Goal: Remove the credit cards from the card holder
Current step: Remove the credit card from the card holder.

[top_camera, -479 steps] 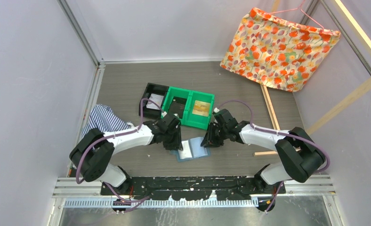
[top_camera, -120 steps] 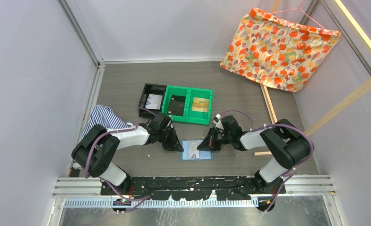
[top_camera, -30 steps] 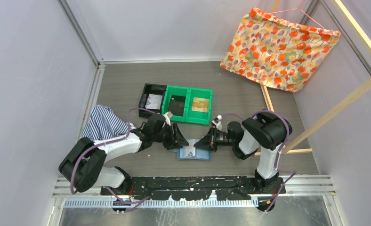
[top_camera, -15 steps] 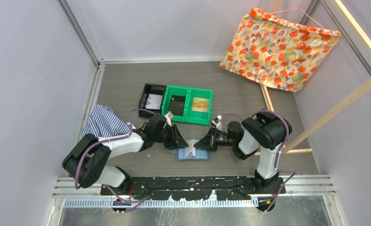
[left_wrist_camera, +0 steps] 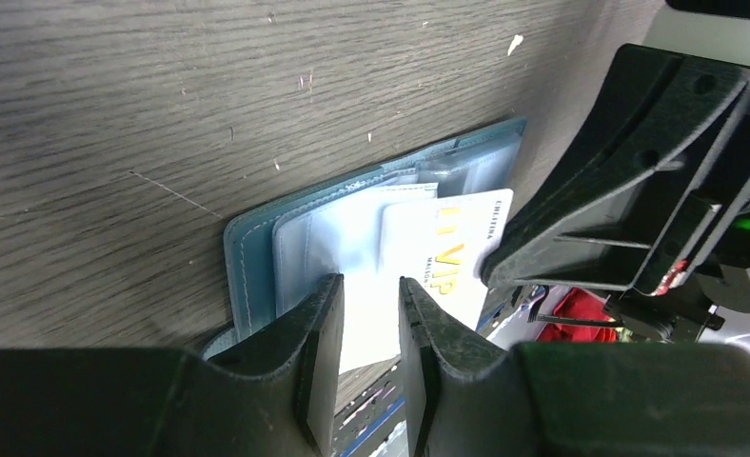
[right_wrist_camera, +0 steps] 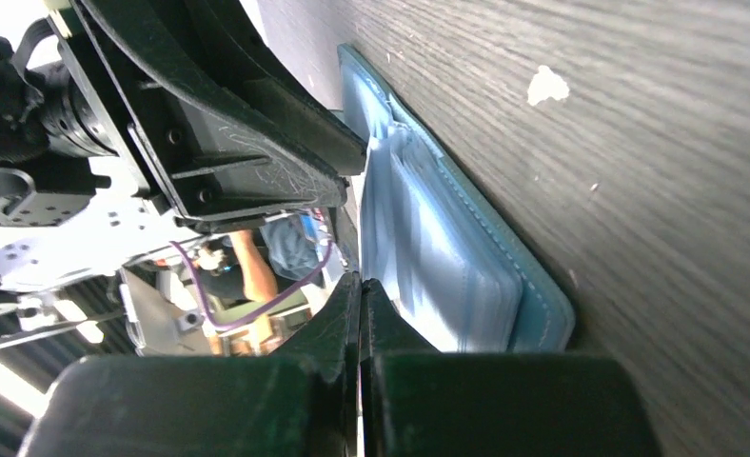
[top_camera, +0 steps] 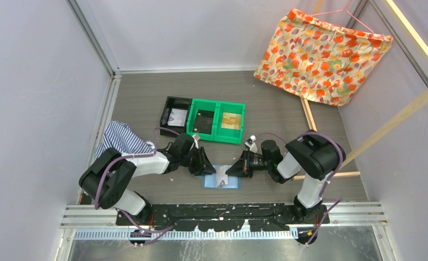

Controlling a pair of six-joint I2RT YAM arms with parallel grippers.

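Note:
The teal-blue card holder (top_camera: 234, 184) lies open on the table between my grippers. A whitish card (top_camera: 220, 178) with gold "VIP" lettering sticks partway out of its clear sleeves, as the left wrist view (left_wrist_camera: 452, 249) shows. My left gripper (top_camera: 206, 167) is low over the holder's left half (left_wrist_camera: 252, 249). Its jaws (left_wrist_camera: 370, 288) stand a narrow gap apart, with the card's white showing between them. My right gripper (top_camera: 233, 170) is shut, its tips (right_wrist_camera: 360, 283) at the holder's right half (right_wrist_camera: 466, 257) beside the card's edge. The dark card is hidden.
Two joined green bins (top_camera: 217, 123) and a black tray (top_camera: 175, 115) stand just behind the holder. A striped cloth (top_camera: 119, 142) lies at the left. A floral cloth (top_camera: 320, 51) hangs at the back right, with wooden strips (top_camera: 309, 120) on the right.
The whitish card, raised half a second ago, now lies lower over the holder. The holder has shifted slightly toward me. Both grippers stay at its two ends.

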